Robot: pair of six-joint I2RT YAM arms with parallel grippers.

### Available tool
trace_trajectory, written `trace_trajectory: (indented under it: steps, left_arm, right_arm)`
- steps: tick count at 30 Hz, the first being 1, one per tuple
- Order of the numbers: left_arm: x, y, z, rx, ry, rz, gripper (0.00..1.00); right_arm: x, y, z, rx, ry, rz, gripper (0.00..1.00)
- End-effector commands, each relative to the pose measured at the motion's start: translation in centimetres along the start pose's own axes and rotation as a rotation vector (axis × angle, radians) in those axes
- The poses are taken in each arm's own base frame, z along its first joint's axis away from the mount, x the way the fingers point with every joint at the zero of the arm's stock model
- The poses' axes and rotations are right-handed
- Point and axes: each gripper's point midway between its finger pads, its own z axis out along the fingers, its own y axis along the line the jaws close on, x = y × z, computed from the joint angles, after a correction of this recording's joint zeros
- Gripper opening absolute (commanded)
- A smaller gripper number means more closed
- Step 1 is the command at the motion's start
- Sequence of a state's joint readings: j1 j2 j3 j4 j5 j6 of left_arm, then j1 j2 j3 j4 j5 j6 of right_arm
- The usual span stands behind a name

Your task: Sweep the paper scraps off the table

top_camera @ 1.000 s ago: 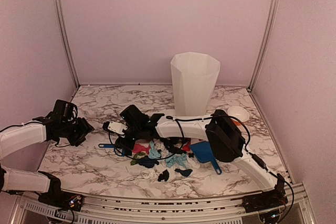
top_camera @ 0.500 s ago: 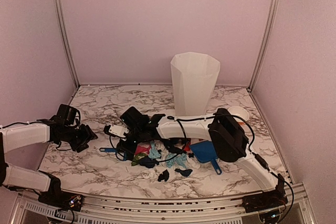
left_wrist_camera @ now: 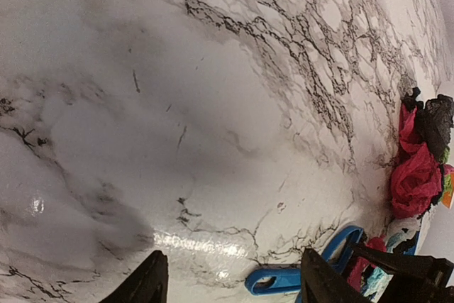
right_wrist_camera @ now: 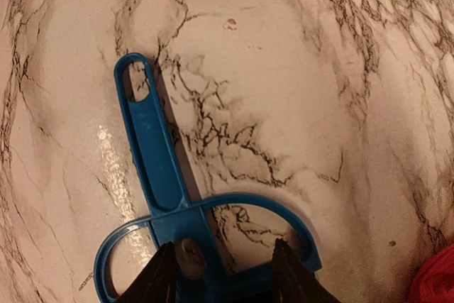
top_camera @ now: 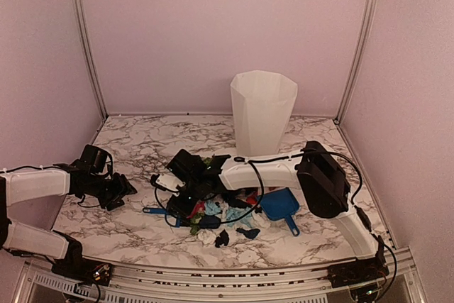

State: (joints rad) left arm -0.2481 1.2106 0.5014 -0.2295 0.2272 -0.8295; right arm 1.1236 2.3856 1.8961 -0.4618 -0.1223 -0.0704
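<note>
The paper scraps lie in a heap of black, red, light blue and white bits on the table, left of the blue dustpan. My right gripper is shut on a blue brush at the heap's left edge. In the right wrist view the brush handle points away from my gripper over the marble. My left gripper is open and empty, low over the table left of the brush. In the left wrist view the gripper faces the brush handle and red scraps.
A tall white bin stands at the back centre. The right arm's elbow hangs over the table's right side. Pinkish walls close in the back and both sides.
My right gripper has dragged the brush nearer and to the right, against the heap. My left gripper has moved right and down towards the brush handle.
</note>
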Motion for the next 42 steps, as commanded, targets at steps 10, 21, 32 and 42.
trace_trajectory:
  steps: [10,21,32,42]
  left_arm:
    - [-0.2,0.0,-0.9,0.023,-0.051,-0.012,0.64]
    - [-0.2,0.1,-0.8,0.020,-0.049,-0.023,0.64]
    - [0.3,0.3,-0.6,0.029,-0.036,-0.047,0.64]
    - [1.3,-0.1,0.1,0.094,0.004,-0.094,0.63]
  right_arm:
    - [-0.3,4.5,-1.6,0.003,0.044,0.013,0.38]
    - [2.0,4.9,0.3,0.013,0.115,0.043,0.28]
    - [3.6,5.7,2.0,0.039,0.166,0.033,0.10]
    - [0.4,5.4,0.6,0.050,0.067,0.086,0.00]
